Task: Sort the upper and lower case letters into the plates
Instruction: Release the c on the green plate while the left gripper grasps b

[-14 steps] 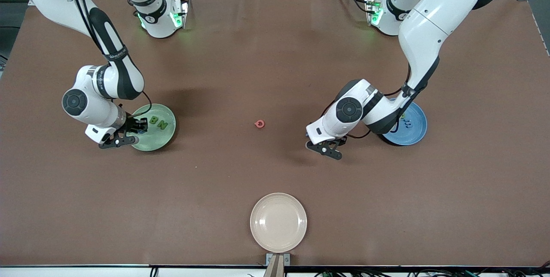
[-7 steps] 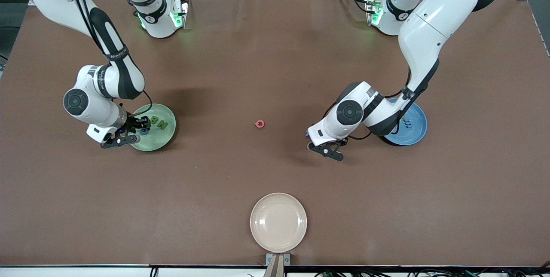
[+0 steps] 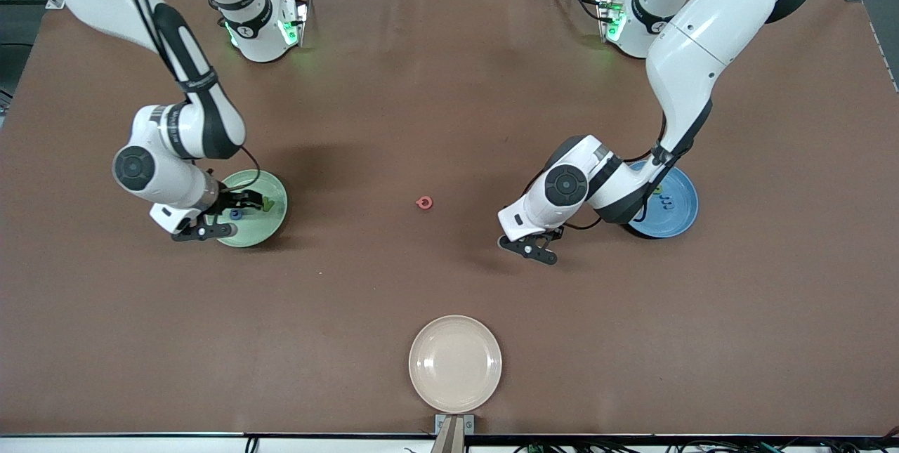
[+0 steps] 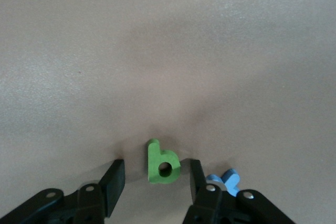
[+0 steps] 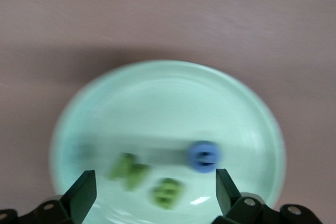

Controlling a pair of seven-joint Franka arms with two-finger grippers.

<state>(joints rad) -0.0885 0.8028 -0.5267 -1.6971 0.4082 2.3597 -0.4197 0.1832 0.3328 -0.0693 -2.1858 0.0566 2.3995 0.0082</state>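
Note:
The pale green plate (image 3: 270, 226) lies toward the right arm's end of the table. It holds two green letters (image 5: 134, 171) and a blue round letter (image 3: 235, 215). My right gripper (image 3: 225, 214) is open over this plate, which fills the right wrist view (image 5: 168, 98). The blue plate (image 3: 683, 218) lies at the left arm's end with blue letters (image 3: 666, 202) in it. My left gripper (image 3: 528, 246) is open low over the table, its jaws on either side of a green letter b (image 4: 163, 162). A blue letter (image 4: 227, 179) lies beside one finger. A red letter (image 3: 423, 202) lies mid-table.
A cream-beige round plate (image 3: 455, 363) lies near the table's front edge, nearer the front camera than the red letter. The left arm's elbow hangs over part of the blue plate. The brown mat covers the whole table.
The right gripper has shifted a little toward the table's middle over the green plate, and the blue round letter now shows lying in the plate. The left gripper has barely moved.

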